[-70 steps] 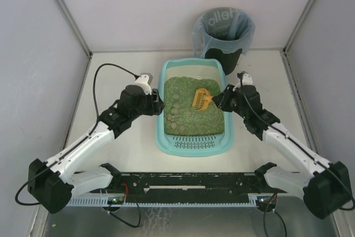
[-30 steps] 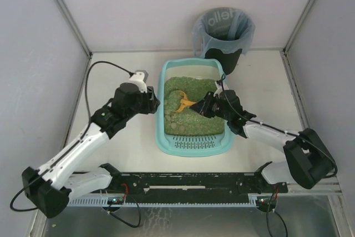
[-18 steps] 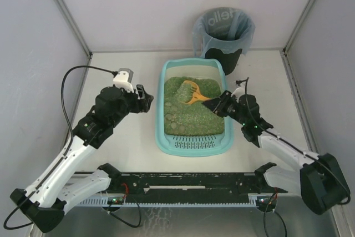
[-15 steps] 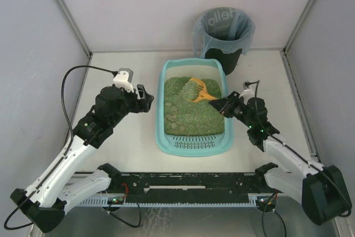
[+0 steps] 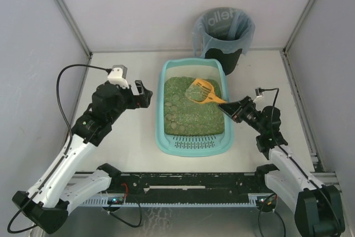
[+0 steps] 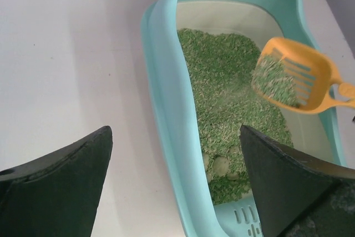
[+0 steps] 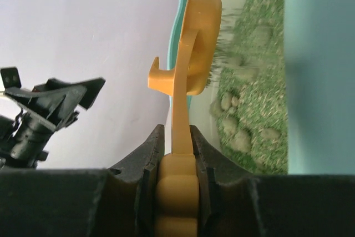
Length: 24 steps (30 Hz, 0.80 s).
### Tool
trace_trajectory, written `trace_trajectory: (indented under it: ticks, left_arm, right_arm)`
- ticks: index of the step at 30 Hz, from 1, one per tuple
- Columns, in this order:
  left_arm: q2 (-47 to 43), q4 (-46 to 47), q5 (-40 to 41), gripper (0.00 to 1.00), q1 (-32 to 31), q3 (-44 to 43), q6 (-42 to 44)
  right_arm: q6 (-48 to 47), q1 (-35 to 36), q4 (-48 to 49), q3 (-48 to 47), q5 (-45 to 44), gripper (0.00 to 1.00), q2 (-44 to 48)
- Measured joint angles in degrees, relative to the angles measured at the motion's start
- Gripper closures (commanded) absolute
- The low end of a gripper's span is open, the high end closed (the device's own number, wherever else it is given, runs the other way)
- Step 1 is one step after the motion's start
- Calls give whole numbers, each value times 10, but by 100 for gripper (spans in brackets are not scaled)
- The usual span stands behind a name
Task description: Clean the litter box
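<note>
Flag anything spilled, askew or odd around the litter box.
Nothing stands out. No litter shows on the table around the litter box; the orange scoop, clamped in the right gripper, carries its load over the box. The left gripper hangs open beside the box.

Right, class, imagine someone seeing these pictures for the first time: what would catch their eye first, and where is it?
The bright orange scoop, loaded with green litter, stands out over the far right of the light-teal litter box, its handle clamped in the right hand. Next comes the round black bin with its blue-grey liner behind the box, while the left hand hangs open beside the box's left rim.
</note>
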<state>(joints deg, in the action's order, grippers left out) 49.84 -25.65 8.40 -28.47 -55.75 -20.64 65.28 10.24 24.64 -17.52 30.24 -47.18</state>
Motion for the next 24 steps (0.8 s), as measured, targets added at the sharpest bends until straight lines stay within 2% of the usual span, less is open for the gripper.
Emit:
trace_trajectory:
  ticks: [8,14,19,24]
  left_arm:
    - [-9,31,-6,3,0,3,-10]
    - [-37,101,-27,4,0,39,-6]
    - [-65,174,-28,5,0,90,2]
    - [-59,218,-47,7,0,99,26]
  right_arm:
    - [44,-10,41,18,46,100,-25]
    - [59,-34,48,16,76,100,-34]
    - [68,-12,61,14,89,100,-64]
    - [93,-24,72,30,85,100,-71]
